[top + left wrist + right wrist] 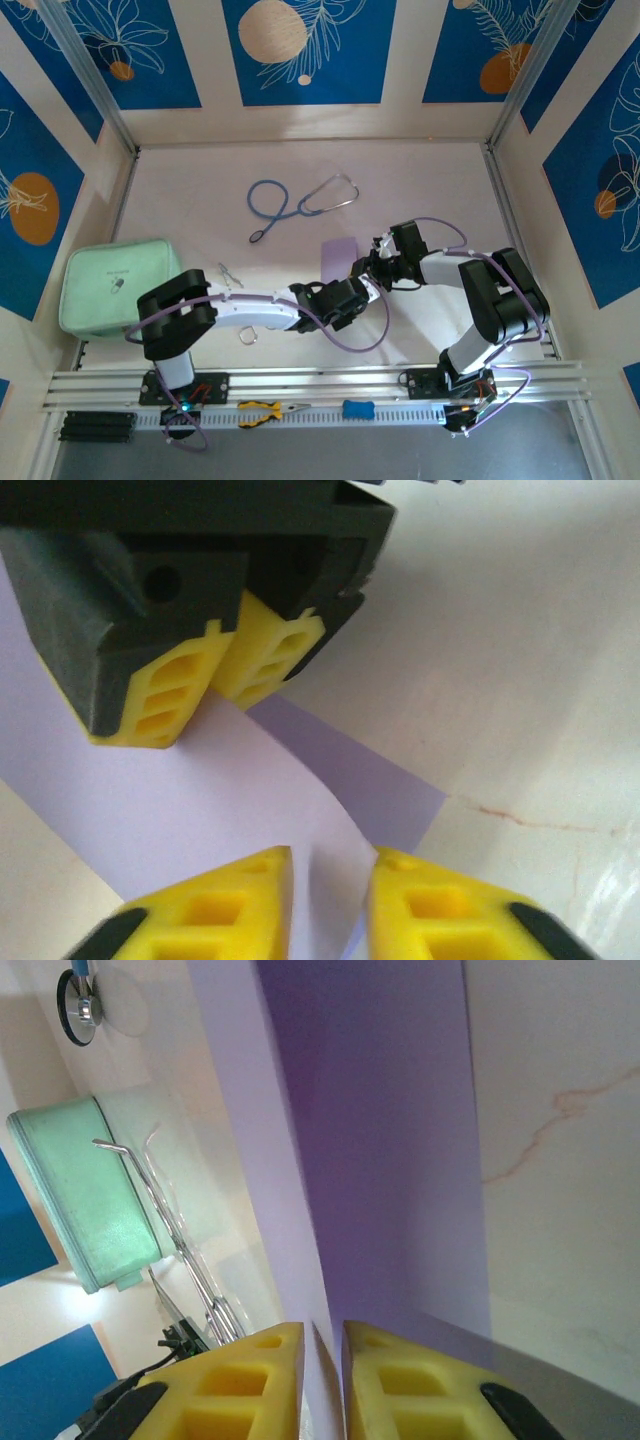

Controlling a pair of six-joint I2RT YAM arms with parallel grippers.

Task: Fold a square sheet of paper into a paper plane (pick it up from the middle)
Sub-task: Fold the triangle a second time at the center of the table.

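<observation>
The right hand (322,1338) pinches the square sheet of paper (380,1140) — the left hand (330,870) is nearly closed round it — I can't say if it grips.

Top view: my left pincer (362,290) and right pincer (377,262) cover the near edge of the lilac sheet (338,255), so the contact point is hidden. Small ring (248,336) beside my left arm is too small to identify.

Left wrist: my fingertips (230,910) are cut by the bottom edge. Can't tell if they pinch the sheet.

Right wrist: stethoscope tube (78,1000) is clipped at the top edge. Metal forceps (180,1240) have their lower ends behind my fingertip.
</observation>
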